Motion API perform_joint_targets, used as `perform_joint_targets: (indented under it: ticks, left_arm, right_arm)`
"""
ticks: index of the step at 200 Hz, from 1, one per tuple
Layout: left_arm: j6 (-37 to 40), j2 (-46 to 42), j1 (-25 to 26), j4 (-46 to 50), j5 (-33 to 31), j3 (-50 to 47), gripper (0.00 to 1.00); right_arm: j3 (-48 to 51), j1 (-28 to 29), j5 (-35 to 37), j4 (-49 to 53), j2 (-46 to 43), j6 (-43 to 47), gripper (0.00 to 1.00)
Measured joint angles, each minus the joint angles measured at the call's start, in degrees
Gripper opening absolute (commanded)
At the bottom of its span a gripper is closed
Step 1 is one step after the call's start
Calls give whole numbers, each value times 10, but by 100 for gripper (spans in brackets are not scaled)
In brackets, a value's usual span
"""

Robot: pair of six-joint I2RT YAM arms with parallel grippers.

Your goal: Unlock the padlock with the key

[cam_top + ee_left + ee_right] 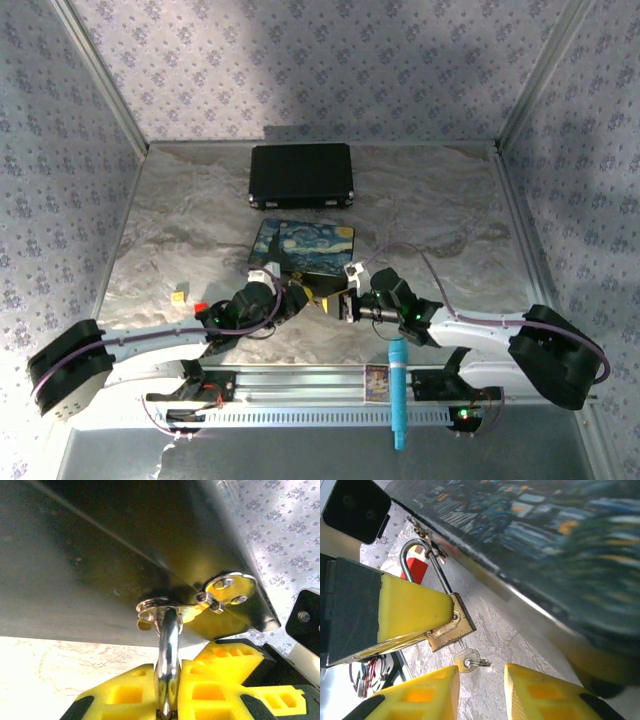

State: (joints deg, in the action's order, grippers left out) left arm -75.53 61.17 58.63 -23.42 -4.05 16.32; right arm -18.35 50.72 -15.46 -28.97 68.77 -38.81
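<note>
The brass padlock (451,628) hangs at the near edge of the painted box (303,248), its silver shackle (168,645) passing through the box's hasp (155,606). My left gripper (167,677) is shut on the padlock, the shackle squeezed between its yellow pads (125,695). The small brass key (467,659) sticks out of the bottom of the padlock body, with a tiny ring on its head. My right gripper (480,695) is open just below the key, its fingers (422,697) apart and touching nothing. In the top view, the left gripper (293,299) and the right gripper (342,301) face each other.
A black case (302,177) lies behind the painted box. A small yellow cube (179,297) and a red block (200,306) sit just behind the left arm. A blue pen-like tool (397,392) rests on the rail at the near edge.
</note>
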Motion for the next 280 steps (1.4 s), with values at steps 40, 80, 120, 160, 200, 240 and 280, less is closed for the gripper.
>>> perform_joint_targets:
  ticks: [40, 80, 120, 160, 200, 240, 280]
  left_arm:
    - [0, 0, 0, 13, -7, 0, 0]
    - [0, 0, 0, 28, -10, 0, 0]
    - [-2, -5, 4, 58, 4, 0, 0]
    - [-2, -11, 4, 69, 6, 7, 0]
    - [-2, -12, 4, 74, 9, 8, 0]
    - [-6, -12, 4, 75, 17, 8, 0]
    - [-7, -19, 4, 85, 21, 8, 0]
  right_arm:
    - [0, -3, 9, 15, 0, -12, 38]
    - [-7, 22, 44, 52, -4, -3, 46]
    - [-54, 130, 159, 120, -4, 89, 48]
    - [-102, 156, 215, 203, 12, 193, 53]
    - [-141, 186, 266, 226, 53, 297, 49]
    - [-166, 214, 326, 230, 103, 351, 47]
    - [-180, 225, 365, 227, 132, 380, 23]
